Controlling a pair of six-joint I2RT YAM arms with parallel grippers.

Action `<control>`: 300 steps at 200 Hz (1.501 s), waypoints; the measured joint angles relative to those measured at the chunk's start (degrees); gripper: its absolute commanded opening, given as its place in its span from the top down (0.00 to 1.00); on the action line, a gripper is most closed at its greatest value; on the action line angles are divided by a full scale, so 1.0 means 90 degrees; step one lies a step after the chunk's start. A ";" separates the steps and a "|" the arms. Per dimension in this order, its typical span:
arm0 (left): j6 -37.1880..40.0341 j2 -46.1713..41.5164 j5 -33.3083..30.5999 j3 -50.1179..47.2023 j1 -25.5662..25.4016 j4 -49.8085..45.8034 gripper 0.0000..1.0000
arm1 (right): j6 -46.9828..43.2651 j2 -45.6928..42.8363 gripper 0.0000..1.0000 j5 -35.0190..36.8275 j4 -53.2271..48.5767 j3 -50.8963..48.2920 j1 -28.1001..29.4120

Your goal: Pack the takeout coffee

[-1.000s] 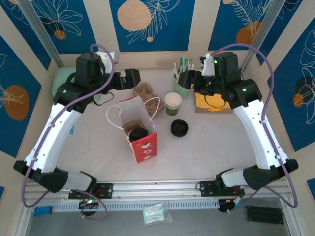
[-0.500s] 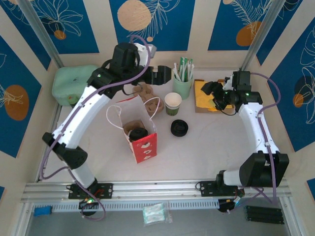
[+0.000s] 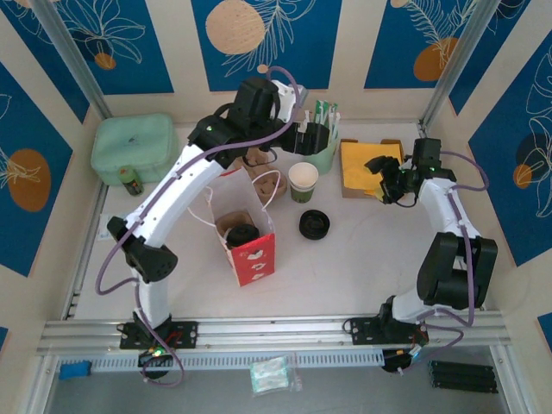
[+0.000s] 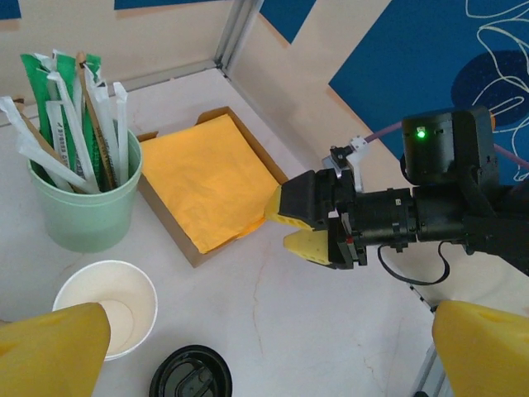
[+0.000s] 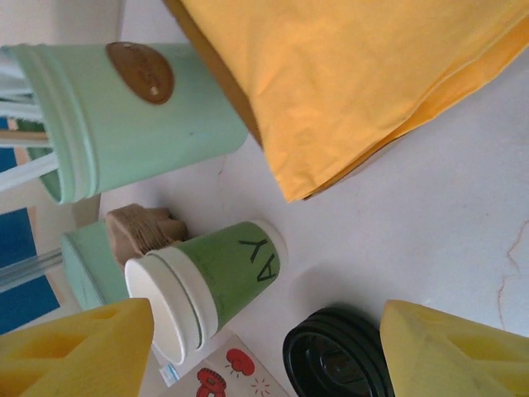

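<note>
Takeout coffee stands inside the red-and-white bag, at 9 o'clock from the loose black lids. Lidless cup reads "AY". The oval label on the mint straw holder is illegible. Left gripper fingers are spread wide and empty. Right gripper fingers are apart, holding nothing.

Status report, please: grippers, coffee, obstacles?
Left gripper open, near straw cup. Right gripper open, by napkins. Coffee lidded, inside bag. Lidless cup, spare lids beside bag.
</note>
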 measured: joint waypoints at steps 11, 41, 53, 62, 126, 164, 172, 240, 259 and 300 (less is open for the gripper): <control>0.0000 0.0051 0.0002 0.0005 -0.0027 0.0000 0.01 | 0.0063 0.0053 0.29 0.0061 0.0053 -0.0051 -0.0044; -0.0002 0.0119 0.0007 0.0007 -0.0075 0.0000 0.01 | 0.0289 0.0250 0.33 0.0182 0.0253 -0.0216 -0.0231; -0.0002 0.0119 0.0029 0.0010 -0.0085 0.0000 0.01 | 0.0367 0.0381 0.34 0.0206 0.0318 -0.0257 -0.0291; -0.0005 0.0119 0.0046 0.0015 -0.0090 0.0002 0.00 | 0.0391 0.0481 0.36 0.0228 0.0359 -0.0274 -0.0313; -0.0007 0.0119 0.0053 0.0022 -0.0131 0.0000 0.01 | 0.0554 0.1059 0.42 0.0321 0.0602 -0.0274 -0.0340; -0.0019 0.0121 0.0075 0.0022 -0.0138 0.0000 0.00 | 0.0578 0.1302 0.46 0.0328 0.0704 -0.0265 -0.0340; -0.0019 0.0121 0.0075 0.0022 -0.0136 0.0000 0.01 | 0.0580 0.1341 0.47 0.0328 0.0712 -0.0253 -0.0340; -0.0019 0.0126 0.0095 0.0034 -0.0138 0.0002 0.01 | 0.0673 0.1639 0.52 0.0328 0.0845 -0.0039 -0.0340; -0.0019 0.0126 0.0092 0.0053 -0.0138 -0.0002 0.00 | 0.0673 0.1753 0.54 0.0328 0.0867 0.0022 -0.0338; -0.0019 0.0126 0.0092 0.0080 -0.0138 -0.0019 0.00 | 0.0697 0.1957 0.59 0.0328 0.0920 0.0153 -0.0333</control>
